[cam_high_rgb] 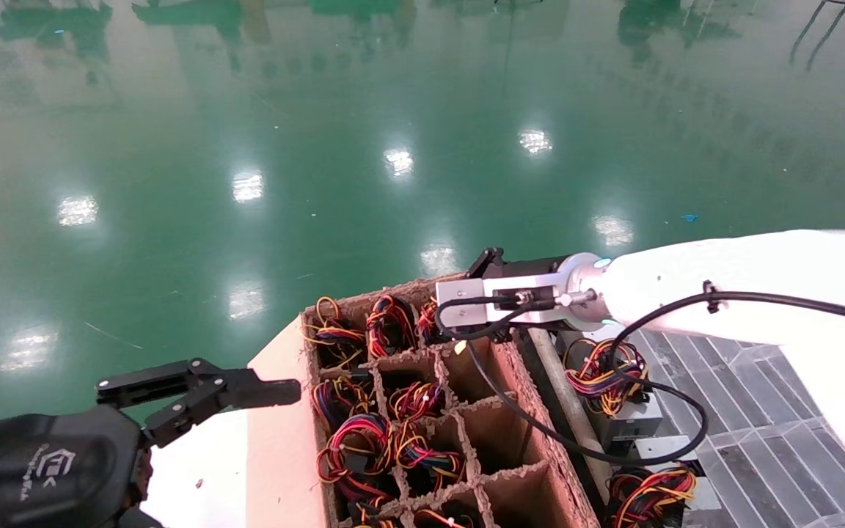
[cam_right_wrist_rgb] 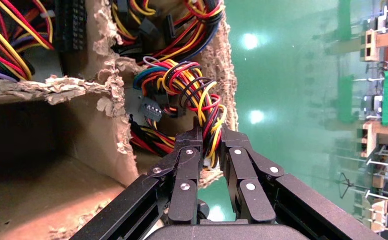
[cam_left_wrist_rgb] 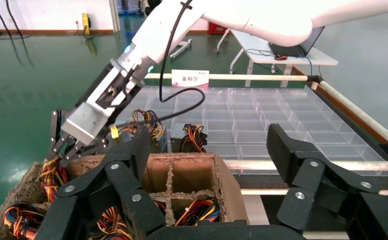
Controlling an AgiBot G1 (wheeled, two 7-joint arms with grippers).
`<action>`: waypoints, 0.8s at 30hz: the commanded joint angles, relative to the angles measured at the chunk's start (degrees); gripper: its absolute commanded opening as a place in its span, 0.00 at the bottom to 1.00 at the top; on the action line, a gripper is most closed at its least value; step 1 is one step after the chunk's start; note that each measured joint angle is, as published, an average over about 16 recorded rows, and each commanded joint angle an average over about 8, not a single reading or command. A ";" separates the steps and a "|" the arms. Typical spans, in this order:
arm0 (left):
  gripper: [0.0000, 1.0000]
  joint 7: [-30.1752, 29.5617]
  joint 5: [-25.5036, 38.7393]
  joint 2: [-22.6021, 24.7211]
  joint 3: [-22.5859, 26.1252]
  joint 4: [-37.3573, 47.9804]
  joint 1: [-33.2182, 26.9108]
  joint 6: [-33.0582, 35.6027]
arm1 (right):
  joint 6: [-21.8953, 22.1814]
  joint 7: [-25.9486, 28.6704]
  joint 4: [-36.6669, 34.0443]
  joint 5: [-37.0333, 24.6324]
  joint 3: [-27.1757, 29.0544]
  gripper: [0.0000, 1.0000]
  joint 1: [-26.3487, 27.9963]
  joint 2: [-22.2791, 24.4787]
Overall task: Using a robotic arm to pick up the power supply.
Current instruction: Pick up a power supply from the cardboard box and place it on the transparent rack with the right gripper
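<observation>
The robotic arm (cam_high_rgb: 723, 282), my right one, reaches in from the right over the far corner of the brown cardboard divider box (cam_high_rgb: 536, 396). In the right wrist view its gripper (cam_right_wrist_rgb: 210, 137) is shut on the looped red, yellow and black wires (cam_right_wrist_rgb: 182, 82) of a power supply; only a little of its grey body (cam_right_wrist_rgb: 132, 97) shows in the corner cell. From the left wrist view the same gripper (cam_left_wrist_rgb: 64, 150) dips into that corner cell. My left gripper (cam_high_rgb: 202, 387) hangs open at the box's near left, with nothing between its fingers (cam_left_wrist_rgb: 209, 137).
Other cells of the box hold more wire bundles (cam_high_rgb: 360, 440). To the right lies a clear divided tray (cam_high_rgb: 760, 411) with two power supplies (cam_high_rgb: 631, 418) at its edge and a white pole (cam_high_rgb: 565, 389) alongside. A loose black cable (cam_high_rgb: 510, 411) droops over the box. Green floor lies beyond.
</observation>
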 commanded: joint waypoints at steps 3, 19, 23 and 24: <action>1.00 0.00 -0.01 0.00 0.01 0.00 0.00 0.00 | -1.76 2.66 3.11 1.16 0.92 0.00 0.37 1.47; 1.00 0.02 -0.03 -0.02 0.04 0.00 -0.01 -0.02 | -5.05 15.34 20.79 6.05 8.04 0.00 4.13 10.38; 1.00 0.03 -0.03 -0.02 0.05 0.00 -0.01 -0.02 | -5.77 15.20 21.65 9.44 10.39 0.00 6.39 12.44; 1.00 0.03 -0.04 -0.02 0.05 0.00 -0.01 -0.02 | -6.02 14.95 21.71 10.35 10.98 0.00 7.00 13.04</action>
